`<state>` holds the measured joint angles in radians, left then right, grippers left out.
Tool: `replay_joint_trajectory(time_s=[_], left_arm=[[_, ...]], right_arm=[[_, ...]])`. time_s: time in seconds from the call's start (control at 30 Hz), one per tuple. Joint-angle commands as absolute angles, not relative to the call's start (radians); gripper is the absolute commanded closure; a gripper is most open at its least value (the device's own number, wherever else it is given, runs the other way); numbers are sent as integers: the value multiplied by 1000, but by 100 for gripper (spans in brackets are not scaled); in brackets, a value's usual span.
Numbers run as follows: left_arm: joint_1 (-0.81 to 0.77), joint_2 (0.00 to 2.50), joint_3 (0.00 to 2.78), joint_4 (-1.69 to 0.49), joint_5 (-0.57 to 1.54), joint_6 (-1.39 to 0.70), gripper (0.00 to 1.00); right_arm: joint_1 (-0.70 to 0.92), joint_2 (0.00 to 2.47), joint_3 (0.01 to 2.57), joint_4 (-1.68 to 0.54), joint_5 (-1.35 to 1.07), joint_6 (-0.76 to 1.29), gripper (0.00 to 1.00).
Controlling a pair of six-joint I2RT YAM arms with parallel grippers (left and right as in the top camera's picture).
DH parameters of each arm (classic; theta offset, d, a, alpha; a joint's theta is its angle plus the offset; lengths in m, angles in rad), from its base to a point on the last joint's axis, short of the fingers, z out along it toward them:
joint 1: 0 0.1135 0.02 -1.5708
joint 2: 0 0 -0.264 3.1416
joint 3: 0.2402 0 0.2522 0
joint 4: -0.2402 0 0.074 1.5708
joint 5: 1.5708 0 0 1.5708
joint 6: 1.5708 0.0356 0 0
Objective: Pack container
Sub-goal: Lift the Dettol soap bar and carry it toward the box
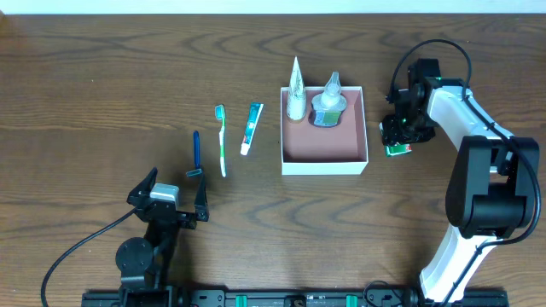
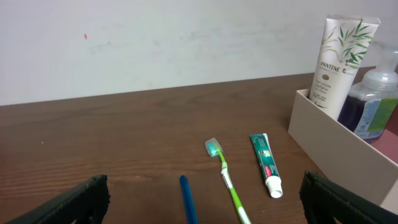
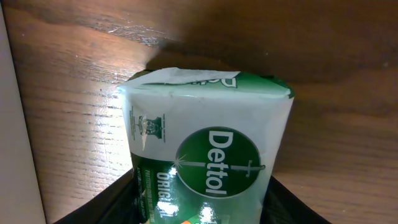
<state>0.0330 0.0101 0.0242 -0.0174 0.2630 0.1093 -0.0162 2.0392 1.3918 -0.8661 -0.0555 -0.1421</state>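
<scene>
The container (image 1: 324, 165), a white square box with a pink floor, sits at mid-table; its wall shows in the left wrist view (image 2: 336, 146) and the right wrist view (image 3: 9, 124). A white Pantene tube (image 1: 295, 89) (image 2: 339, 62) and a clear bottle of purple liquid (image 1: 328, 104) (image 2: 373, 106) stand inside it. Just right of the box, my right gripper (image 1: 397, 141) (image 3: 202, 211) is shut on a green-and-white Dettol soap pack (image 1: 397, 150) (image 3: 205, 137), a finger against each side. My left gripper (image 1: 171, 199) (image 2: 208, 205) is open and empty near the front edge.
Left of the box, in a row on the wooden table, lie a blue razor (image 1: 196, 153) (image 2: 186, 199), a green toothbrush (image 1: 222, 141) (image 2: 227, 177) and a small toothpaste tube (image 1: 251, 128) (image 2: 266, 165). A pale wall stands behind the table's far edge.
</scene>
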Motion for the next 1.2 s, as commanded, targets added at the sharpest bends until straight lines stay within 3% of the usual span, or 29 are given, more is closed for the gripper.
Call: replay_joint_trajectory(time_s=[0.0, 0.23, 0.37, 0.67, 1.17], left_arm=[[38, 5, 4, -47, 280, 119, 2], [38, 5, 4, -47, 280, 119, 2], [38, 5, 4, -48, 280, 119, 2], [38, 5, 4, -47, 280, 119, 2], [38, 5, 4, -47, 280, 119, 2]], right_arm=[[-8, 2048, 1383, -856, -60, -135, 53], [-8, 2048, 1383, -855, -59, -135, 67], [-8, 2048, 1386, -851, -59, -136, 69], [-8, 2039, 1482, -915, -60, -136, 95], [-8, 2035, 1868, -1256, -60, -136, 93]])
